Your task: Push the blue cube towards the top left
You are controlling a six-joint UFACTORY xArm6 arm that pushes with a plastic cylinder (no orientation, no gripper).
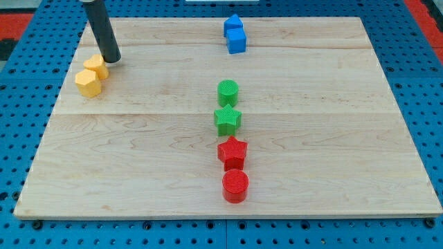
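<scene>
The blue cube [237, 41] sits near the board's top edge, a little right of centre, touching a second blue block [233, 25] just above it. My tip [111, 59] is at the view's upper left, far to the left of the blue cube, touching or just right of the upper yellow block [96, 66]. A second yellow block [88, 82] lies just below-left of that one.
A green cylinder [228, 90] and a green star [228, 119] sit mid-board. A red star [232, 151] and a red cylinder [235, 185] lie below them. The wooden board [332, 138] rests on a blue pegboard surface.
</scene>
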